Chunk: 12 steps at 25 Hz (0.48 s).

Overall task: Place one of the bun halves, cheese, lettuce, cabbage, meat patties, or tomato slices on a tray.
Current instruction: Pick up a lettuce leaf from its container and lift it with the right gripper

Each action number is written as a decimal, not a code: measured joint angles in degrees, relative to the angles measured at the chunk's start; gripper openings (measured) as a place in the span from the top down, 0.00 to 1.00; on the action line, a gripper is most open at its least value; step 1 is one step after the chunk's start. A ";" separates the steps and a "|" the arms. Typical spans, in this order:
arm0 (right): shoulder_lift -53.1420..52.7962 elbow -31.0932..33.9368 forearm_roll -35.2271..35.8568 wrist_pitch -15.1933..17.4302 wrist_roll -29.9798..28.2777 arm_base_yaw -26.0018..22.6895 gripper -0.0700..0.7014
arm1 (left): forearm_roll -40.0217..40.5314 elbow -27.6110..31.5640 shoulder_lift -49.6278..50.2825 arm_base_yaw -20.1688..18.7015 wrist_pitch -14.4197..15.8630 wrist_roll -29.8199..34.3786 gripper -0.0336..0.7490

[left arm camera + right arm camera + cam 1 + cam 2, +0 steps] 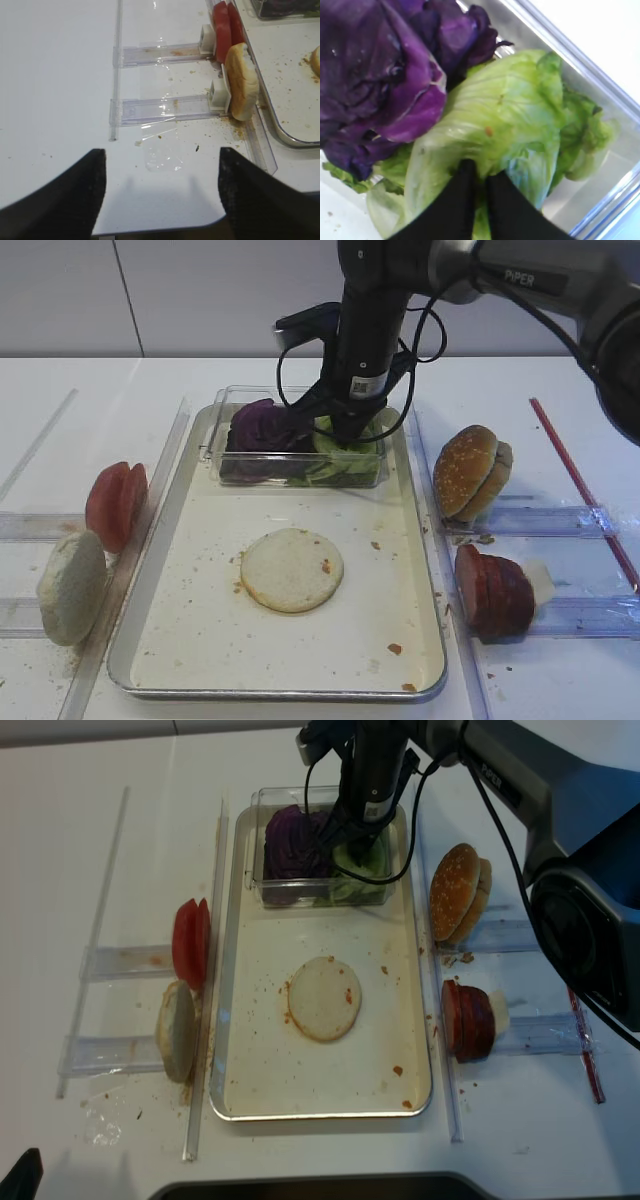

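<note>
Sitting in the clear plastic box (228, 445) at the far end of the tray (420, 640), the lettuce (500, 125) lay pressed against the purple cabbage (375, 75) on its left. Right gripper (479, 200) was down inside the box, fingers nearly together, pinching a fold of the green leaf at its near edge; grip looked real, not just contact. Leaf looked light, limp, crinkled, probably damp, so I'd expect it to drape and flop, maybe tear if yanked. The whitish rib would be a firmer place to hold than the frilly margin. Risk: more green leaves underneath could come up with it, or it could snag on cabbage. Box walls were close on the right and far side, so a straight vertical lift seemed the only clean exit. Beyond the box rim the tray was roomy: one flat bun disc (291, 569) mid-tray, crumbs around it, bare floor on all sides. Left gripper (162, 192) was parked well off over the table, fingers spread wide, holding nothing.
</note>
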 joint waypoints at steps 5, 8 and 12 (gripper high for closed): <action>0.00 0.00 -0.61 0.42 1.34 0.00 0.89 | 0.00 0.00 0.00 0.00 0.00 0.00 0.40; -0.12 -0.13 -1.25 0.51 1.43 0.00 0.89 | 0.00 0.00 0.00 0.00 0.00 0.00 0.40; -0.58 -2.69 -1.79 1.71 1.69 0.00 0.89 | 0.00 0.00 0.00 0.00 0.00 0.00 0.40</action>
